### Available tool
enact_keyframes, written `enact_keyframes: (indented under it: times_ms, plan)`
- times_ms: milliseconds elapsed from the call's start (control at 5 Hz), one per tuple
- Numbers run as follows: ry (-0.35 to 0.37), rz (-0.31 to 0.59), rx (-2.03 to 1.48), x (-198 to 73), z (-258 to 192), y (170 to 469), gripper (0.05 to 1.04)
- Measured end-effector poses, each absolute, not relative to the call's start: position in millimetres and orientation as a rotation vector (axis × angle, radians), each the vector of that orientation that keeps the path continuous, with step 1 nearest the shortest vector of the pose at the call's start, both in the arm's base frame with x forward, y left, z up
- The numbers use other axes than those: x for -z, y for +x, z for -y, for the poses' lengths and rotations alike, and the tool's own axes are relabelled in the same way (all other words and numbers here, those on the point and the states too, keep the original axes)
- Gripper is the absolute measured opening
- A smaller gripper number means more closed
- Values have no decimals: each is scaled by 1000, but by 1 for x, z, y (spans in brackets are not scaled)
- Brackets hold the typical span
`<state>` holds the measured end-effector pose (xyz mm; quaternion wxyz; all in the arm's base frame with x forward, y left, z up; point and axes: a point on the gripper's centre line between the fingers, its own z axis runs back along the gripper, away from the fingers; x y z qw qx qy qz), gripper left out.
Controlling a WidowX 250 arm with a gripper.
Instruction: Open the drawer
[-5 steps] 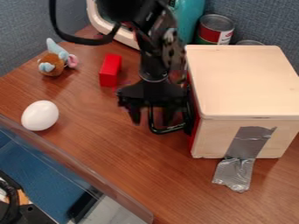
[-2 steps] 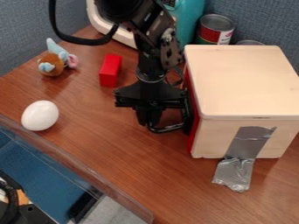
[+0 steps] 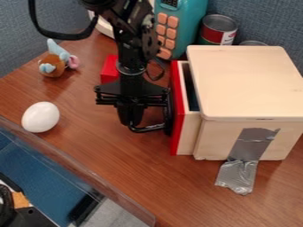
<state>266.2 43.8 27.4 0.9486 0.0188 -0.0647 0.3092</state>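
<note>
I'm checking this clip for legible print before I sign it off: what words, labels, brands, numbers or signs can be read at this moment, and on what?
None can be read with certainty.
Red-and-white label on the can: print too small to read.
Small display on the teal device: marks too small and blurred to read.
Wooden box, front edge of its top: a tiny dark mark, unreadable.

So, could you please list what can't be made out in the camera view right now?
All in the camera view:
Inside of the drawer: mostly covered by the box top, the gap dark.
Red block: right part behind the arm.
Low can: all but its top hidden by the box.
Teal object with buttons: cut off by the top edge.
Black object at lower left: cut off by picture edges.
</note>
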Motion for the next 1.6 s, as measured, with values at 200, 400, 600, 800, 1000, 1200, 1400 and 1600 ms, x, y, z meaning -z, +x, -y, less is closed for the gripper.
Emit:
enact_keyframes:
  times_ms: [200, 400, 600, 800, 1000, 1200, 1400, 1600]
  plan:
    - [36, 109, -625, -28, -51, 261, 135]
    - [29, 100, -625, -30, -58, 254, 135]
    - [29, 102, -636, -34, -61, 247, 135]
    - [29, 95, -659, -34, -67, 234, 135]
    - [30, 96, -675, -35, -73, 224, 135]
    - [39, 97, -683, -37, -80, 215, 135]
    - [44, 90, -684, -36, -83, 211, 135]
    - [51, 75, -679, -36, -89, 206, 168]
